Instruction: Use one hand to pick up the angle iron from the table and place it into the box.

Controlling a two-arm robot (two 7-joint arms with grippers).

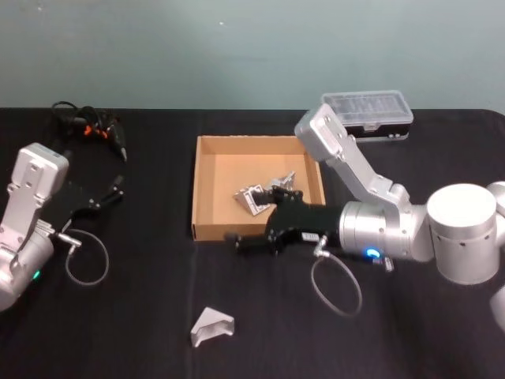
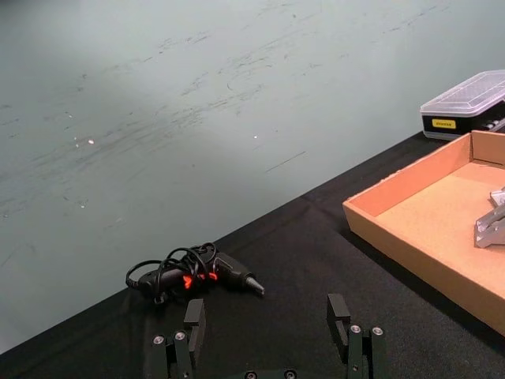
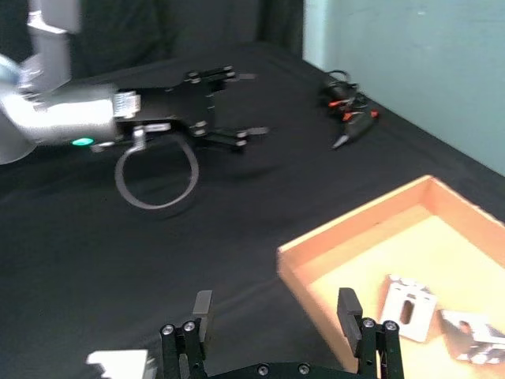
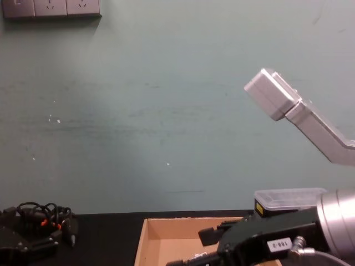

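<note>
The black table [image 1: 142,332] spans the head view, and the tan cardboard box [image 1: 213,230] sits at its centre with low walls and an open top. From 3 o'clock of the box the silver-grey right arm reaches in. Its right gripper [image 1: 237,242] hangs over the front wall of the box near the 6 o'clock edge, and the right wrist view shows its fingers [image 3: 347,306] spread apart with nothing between them. The left gripper [image 1: 110,192] hovers low over the table at 9 o'clock, well apart from the box, with its fingers [image 2: 339,312] also spread and empty. A black case with a clear lid [image 1: 371,114] lies at 2 o'clock, just beyond the far right corner of the box. A black corded tool with orange marks [image 1: 91,126] lies at 10 o'clock near the wall. One angle iron [image 1: 211,328] rests on the table at 6 o'clock of the box, near the front edge and clear of both grippers. Two more angle irons [image 1: 252,199] lie inside the box in its right half, close together.
</note>
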